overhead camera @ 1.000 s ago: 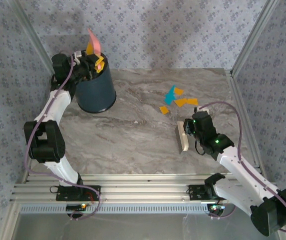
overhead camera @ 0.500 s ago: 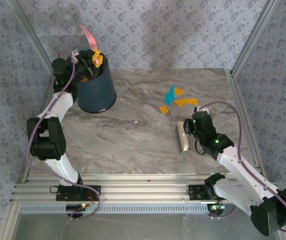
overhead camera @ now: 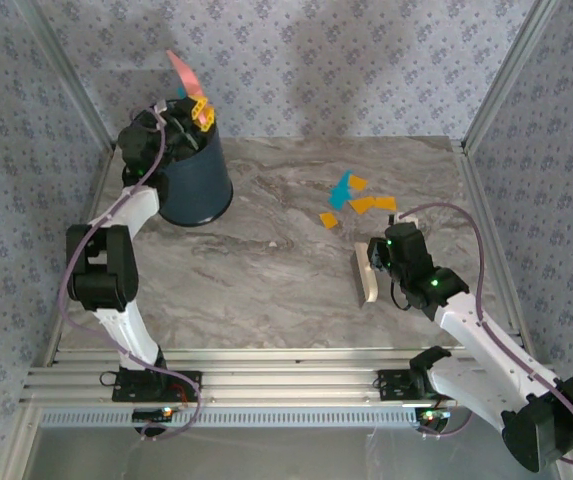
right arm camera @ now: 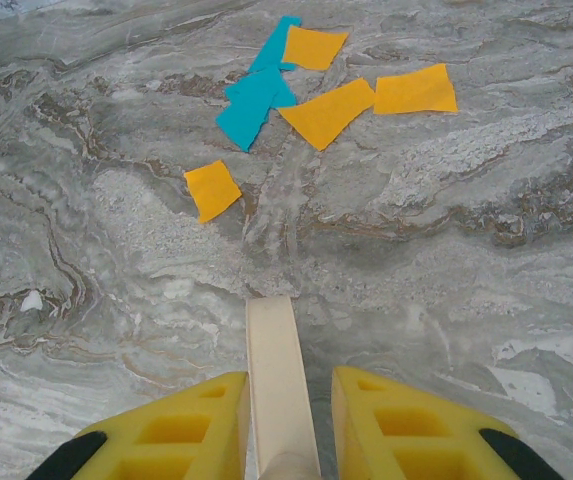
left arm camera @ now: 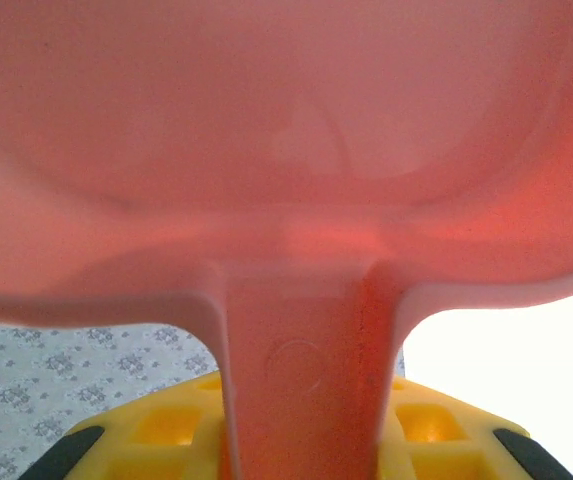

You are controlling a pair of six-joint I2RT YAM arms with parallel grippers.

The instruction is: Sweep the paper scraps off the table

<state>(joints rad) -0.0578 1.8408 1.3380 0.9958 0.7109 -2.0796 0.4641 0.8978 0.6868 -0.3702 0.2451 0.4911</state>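
The pink dustpan [overhead camera: 180, 72] stands tipped up above the dark blue bin [overhead camera: 196, 185] at the table's far left. My left gripper [overhead camera: 192, 116] is shut on its handle. In the left wrist view the pan's underside [left arm camera: 286, 150] looms close, its handle running down between the yellow fingers of my left gripper [left arm camera: 301, 445]. The paper scraps [overhead camera: 352, 198], teal and orange, lie in a loose cluster on the table [overhead camera: 266, 262] at the right. In the right wrist view the scraps [right arm camera: 306, 95] lie ahead of my right gripper [right arm camera: 284, 420], which is shut on a cream brush [right arm camera: 278, 370].
The cream brush [overhead camera: 369, 280] is held up above the table just near of the scraps, under my right gripper [overhead camera: 378, 258]. Aluminium posts and patterned walls close in the table's left, back and right sides. Bare marble [right arm camera: 446, 250] lies between brush and scraps.
The left arm's wrist has turned above the bin, and the dustpan has shifted and tilted slightly above it. The right arm, brush and scraps have not moved.
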